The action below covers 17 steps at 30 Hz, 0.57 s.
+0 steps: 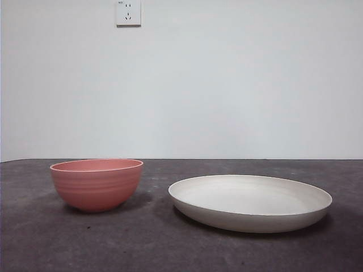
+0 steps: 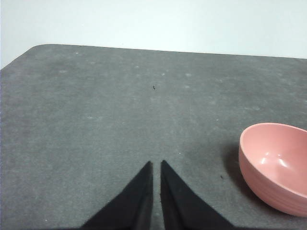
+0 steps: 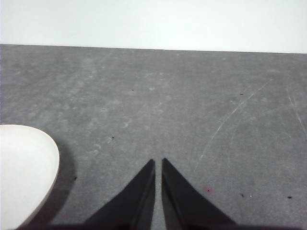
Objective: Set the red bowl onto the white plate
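The red bowl (image 1: pixel 96 183) stands upright and empty on the dark grey table at the left of the front view. The white plate (image 1: pixel 249 202) lies to its right, empty, with a gap between them. Neither gripper shows in the front view. In the left wrist view my left gripper (image 2: pixel 156 165) is shut and empty above the table, and the red bowl (image 2: pixel 276 165) stands off to one side of it. In the right wrist view my right gripper (image 3: pixel 158 163) is shut and empty, with the white plate's rim (image 3: pixel 45 163) off to one side.
The dark grey table (image 1: pixel 170 249) runs back to a white wall with a power socket (image 1: pixel 128 12). The table's rounded far corner (image 2: pixel 29 52) shows in the left wrist view.
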Tool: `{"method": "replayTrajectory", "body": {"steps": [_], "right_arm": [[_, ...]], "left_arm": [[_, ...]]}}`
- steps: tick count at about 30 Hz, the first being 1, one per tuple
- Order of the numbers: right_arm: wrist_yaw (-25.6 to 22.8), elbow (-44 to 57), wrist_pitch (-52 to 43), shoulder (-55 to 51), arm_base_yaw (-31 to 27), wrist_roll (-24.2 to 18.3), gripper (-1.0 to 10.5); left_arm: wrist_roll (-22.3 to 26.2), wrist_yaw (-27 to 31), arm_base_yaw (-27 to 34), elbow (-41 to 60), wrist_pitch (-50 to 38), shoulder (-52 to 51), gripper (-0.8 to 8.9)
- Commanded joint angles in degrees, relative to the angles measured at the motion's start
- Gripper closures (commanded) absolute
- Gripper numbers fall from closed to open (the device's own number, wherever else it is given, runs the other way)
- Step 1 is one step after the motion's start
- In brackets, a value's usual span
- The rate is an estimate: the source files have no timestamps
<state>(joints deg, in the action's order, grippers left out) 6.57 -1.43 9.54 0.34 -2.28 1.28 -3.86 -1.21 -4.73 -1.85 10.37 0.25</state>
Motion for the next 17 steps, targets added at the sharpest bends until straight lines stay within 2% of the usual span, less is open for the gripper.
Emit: {"method": "replayTrajectory", "body": {"steps": [1,8,12,17], "right_arm": [[0.0,0.4,-1.0,-0.1,0.1,-0.4,9.3],[0.1,0.4,-2.1,-0.1,0.1,0.8,9.3],[0.5,0.3,-4.0,-0.1,0.1,4.2,9.3],[0.5,0.3,-6.7,-0.1,0.1,10.7,9.4]], "left_arm": [[-0.1,0.2,0.1,1.2,0.3,-0.1,7.87],[-0.3,0.2,0.1,1.2,0.3,-0.1,7.87],[-2.0,0.2,0.1,1.2,0.3,-0.1,7.98],[-4.0,0.2,0.1,0.2,0.4,0.0,7.98]]}}
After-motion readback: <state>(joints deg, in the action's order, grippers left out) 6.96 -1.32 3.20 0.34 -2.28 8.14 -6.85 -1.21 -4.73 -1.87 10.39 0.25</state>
